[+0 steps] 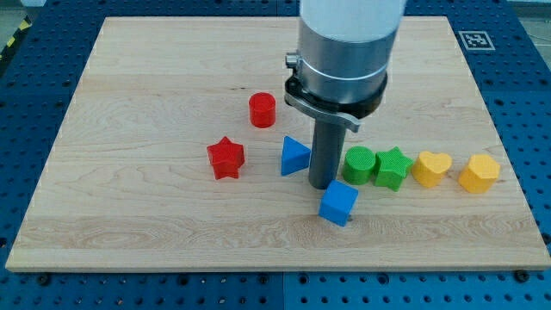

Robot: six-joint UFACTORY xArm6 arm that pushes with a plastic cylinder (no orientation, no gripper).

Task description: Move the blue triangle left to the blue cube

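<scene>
The blue triangle (294, 156) lies near the middle of the wooden board (129, 215). The blue cube (338, 203) sits just below and to the right of it. My tip (322, 184) is down on the board between the two, right beside the triangle's right side and just above the cube's upper left corner. The arm's grey body hides the board above the rod.
A red cylinder (263, 110) stands above the triangle and a red star (226, 158) to its left. To the right of the rod runs a row: green cylinder (359, 164), green star (392, 167), yellow heart (430, 168), yellow hexagon (479, 173).
</scene>
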